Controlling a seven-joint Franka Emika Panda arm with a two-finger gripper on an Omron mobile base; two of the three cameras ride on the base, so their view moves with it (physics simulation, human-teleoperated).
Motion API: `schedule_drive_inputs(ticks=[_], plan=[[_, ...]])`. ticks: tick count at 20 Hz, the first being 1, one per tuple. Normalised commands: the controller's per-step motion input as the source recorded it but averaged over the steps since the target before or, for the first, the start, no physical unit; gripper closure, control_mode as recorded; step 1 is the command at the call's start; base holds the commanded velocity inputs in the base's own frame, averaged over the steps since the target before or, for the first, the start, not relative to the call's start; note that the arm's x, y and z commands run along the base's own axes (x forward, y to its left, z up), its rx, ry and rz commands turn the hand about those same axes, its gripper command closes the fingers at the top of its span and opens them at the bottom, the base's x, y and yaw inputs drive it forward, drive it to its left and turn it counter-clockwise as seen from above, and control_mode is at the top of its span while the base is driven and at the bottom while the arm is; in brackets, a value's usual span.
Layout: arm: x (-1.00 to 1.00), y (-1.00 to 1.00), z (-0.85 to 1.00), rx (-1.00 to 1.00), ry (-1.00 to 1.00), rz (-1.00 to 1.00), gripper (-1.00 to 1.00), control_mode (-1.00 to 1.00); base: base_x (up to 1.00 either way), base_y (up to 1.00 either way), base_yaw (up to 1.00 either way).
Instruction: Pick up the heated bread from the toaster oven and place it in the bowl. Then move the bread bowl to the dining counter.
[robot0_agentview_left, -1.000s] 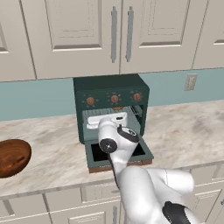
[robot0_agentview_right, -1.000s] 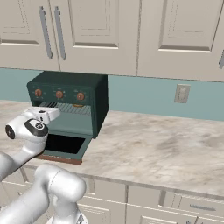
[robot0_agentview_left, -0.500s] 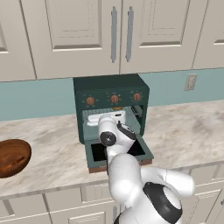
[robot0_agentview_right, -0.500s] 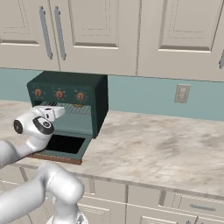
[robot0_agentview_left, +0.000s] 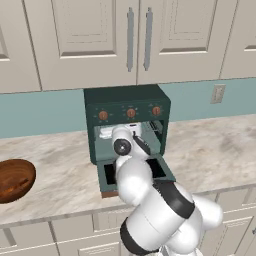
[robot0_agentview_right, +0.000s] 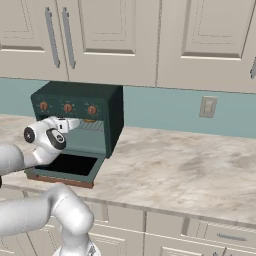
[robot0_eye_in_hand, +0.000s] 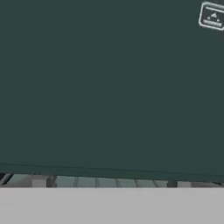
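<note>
The dark green toaster oven (robot0_agentview_left: 127, 102) stands on the counter against the wall with its door (robot0_agentview_left: 150, 172) folded down flat. My gripper (robot0_agentview_left: 119, 132) is pushed into the oven's cavity above the grey wire rack (robot0_eye_in_hand: 105, 181); its fingers are hidden, so their state is unclear. From the right, the hand (robot0_agentview_right: 70, 123) enters the oven (robot0_agentview_right: 102, 107) just under the knobs. In the hand view, the oven's dark front panel (robot0_eye_in_hand: 109, 87) is very close. The bread is hidden from the left but just visible from the right. The reddish-brown wooden bowl (robot0_agentview_left: 12, 179) sits on the counter far left of the oven. The dining counter is out of view.
Pale marble counter (robot0_agentview_right: 190, 165) stretches right of the oven, with a wall outlet (robot0_agentview_right: 207, 106) above it. Cream upper cabinets (robot0_agentview_left: 135, 40) hang close over the oven's top. My own arm (robot0_agentview_left: 155, 215) crosses the open door and the counter's front edge.
The wrist has risen and moved forward, carrying the hand a little deeper into the oven cavity. Oven, door and bowl stay put.
</note>
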Motion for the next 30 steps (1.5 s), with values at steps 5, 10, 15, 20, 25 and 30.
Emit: schedule_drive_inputs(ticks=[5,10,15,20,25,30], plan=[[0.3,0.0,-0.19,0.0,0.11,0.0,-1.0,-1.0,0.0,0.0,0.0],[0.23,0.0,-0.31,0.0,0.14,0.0,-1.0,-1.0,0.0,0.0,0.0],[0.3,0.0,-0.2,0.0,0.18,0.0,-1.0,-1.0,0.0,0.0,0.0],[0.19,0.0,-0.07,-0.02,0.21,0.0,-1.0,-1.0,0.0,0.0,0.0],[-0.29,0.0,0.0,-0.04,0.4,-0.06,-1.0,-1.0,0.0,0.0,0.0],[-0.8,0.0,0.19,-0.01,0.71,-0.15,-1.0,-1.0,0.0,0.0,0.0]])
